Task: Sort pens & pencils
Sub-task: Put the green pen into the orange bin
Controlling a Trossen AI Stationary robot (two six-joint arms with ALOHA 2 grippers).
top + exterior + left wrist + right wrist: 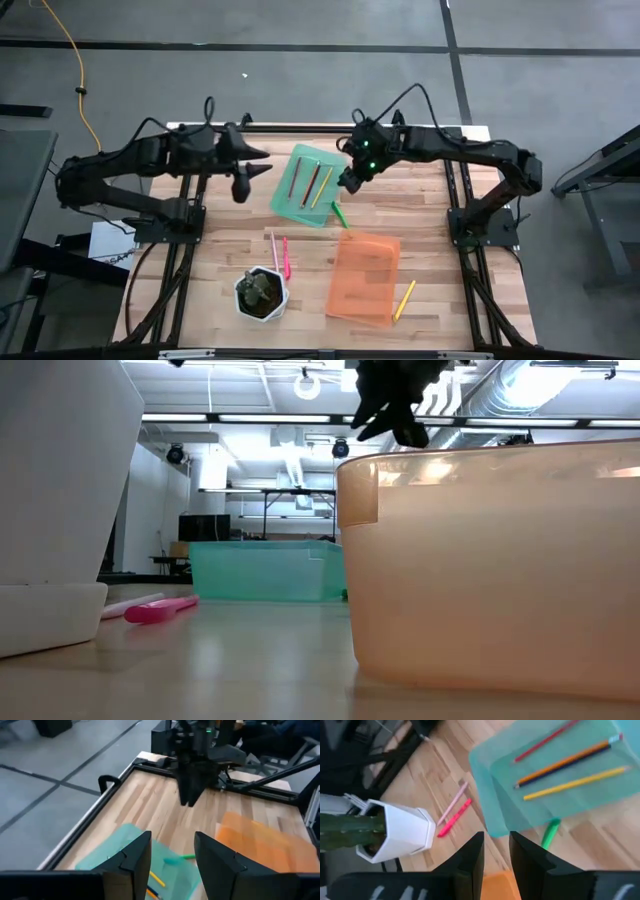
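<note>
Four sticks are already sorted — a red one, an orange one, a dark one [311,181] and a yellow one [322,187] lie side by side in the green tray [300,210]. The rest is still loose on the tabletop [220,250]: a green pen [340,213] lying just off the green tray's corner, between it and the orange tray [365,290], a pink one [286,257] and a pale one [274,250] next to each other near the white pot [262,293], and a second yellow stick [403,299] just beside the orange tray's outer edge. The orange tray looks empty as far as I can see, so I'd call this about halfway. The right pincer [350,180] hangs above the green tray's edge, close over the green pen — its fingers [470,857] have a narrow gap with nothing in it, so it's carrying nothing. The left pincer [252,172] sits off the other side of the green tray, fingers [132,855] spread apart and empty too. My guess is the green pen is next up since the right arm is practically on top of it, but which tray it belongs in I can't tell.
</note>
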